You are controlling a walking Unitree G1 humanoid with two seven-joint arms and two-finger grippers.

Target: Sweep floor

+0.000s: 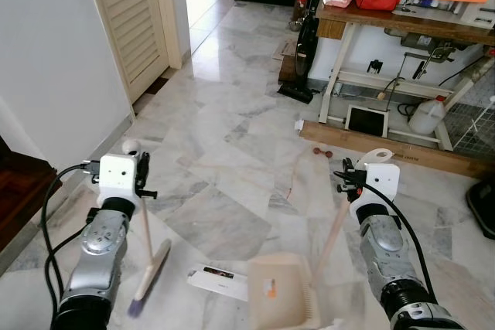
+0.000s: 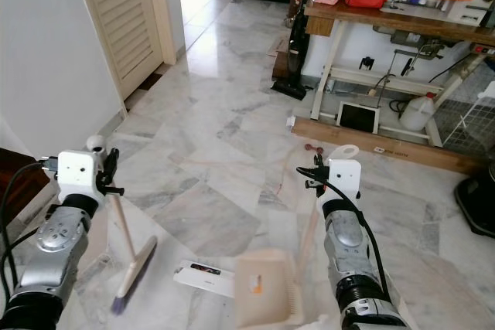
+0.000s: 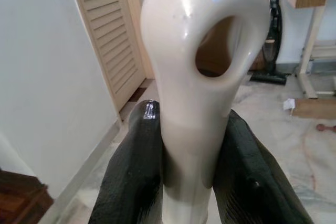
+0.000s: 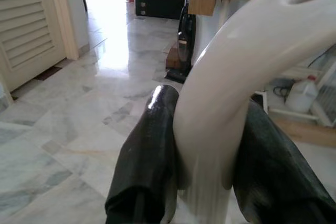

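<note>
My left gripper is shut on the cream handle of a small broom, whose bristles hang down to the marble floor by my left side. My right gripper is shut on the cream handle of a beige dustpan, which rests on the floor between my arms. A flat white box lies on the floor just left of the dustpan. A small dark red dumbbell-shaped object lies farther ahead near a wooden plank.
A louvred door and white wall stand on the left, with a bright corridor beyond. A wooden workbench with a red bag, a vacuum, a plank and a plastic jug line the right. A dark cabinet edge is at my left.
</note>
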